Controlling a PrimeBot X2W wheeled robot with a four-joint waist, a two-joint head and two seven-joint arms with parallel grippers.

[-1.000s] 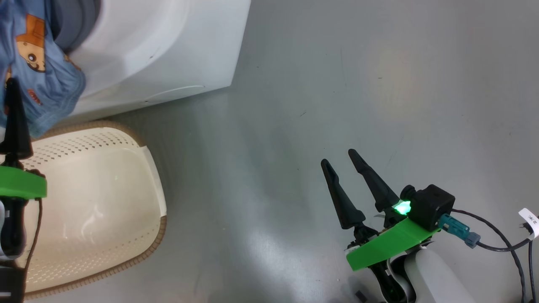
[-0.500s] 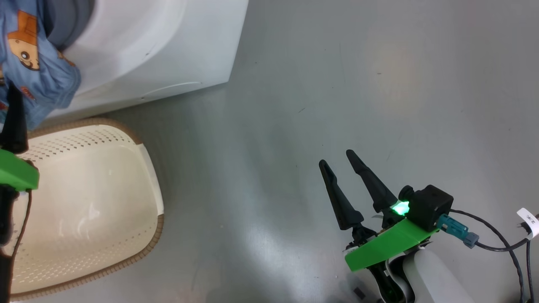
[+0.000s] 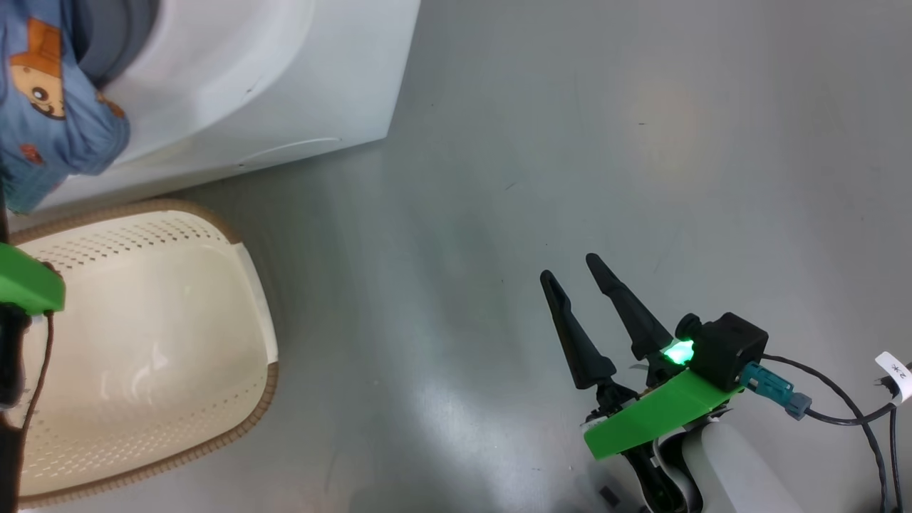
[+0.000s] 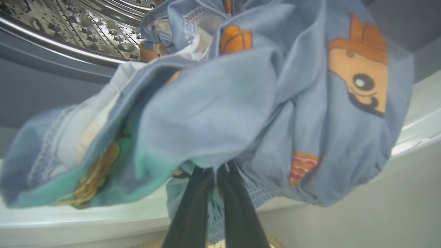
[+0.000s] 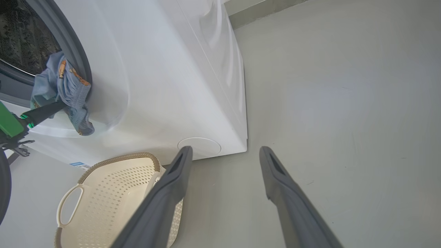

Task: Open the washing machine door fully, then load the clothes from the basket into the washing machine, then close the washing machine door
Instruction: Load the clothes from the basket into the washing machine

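Note:
The light blue clothes (image 4: pixel 220 113) with orange figures hang out of the washing machine's (image 5: pixel 165 86) open mouth, over the grey ring and down the white front. Behind them shows the steel drum (image 4: pixel 69 24). My left gripper (image 4: pixel 216 171) is shut on the lowest fold of the cloth; in the right wrist view its finger (image 5: pixel 44 111) reaches the bundle (image 5: pixel 69 93) from the left. The cream basket (image 3: pixel 253 299) lies on the floor below the opening with nothing in it. My right gripper (image 3: pixel 570 267) hangs open over bare floor, far right of the machine. The door is out of view.
Grey floor (image 3: pixel 605 128) spreads wide to the right of the machine. A round flap (image 5: pixel 199 147) and a blue sticker (image 5: pixel 77 164) sit low on the machine's front. A black cable (image 3: pixel 841 413) trails from my right wrist.
The left gripper's fingers have closed on the hanging cloth, and its dark finger has slipped past the head view's left edge. The right gripper has stayed put.

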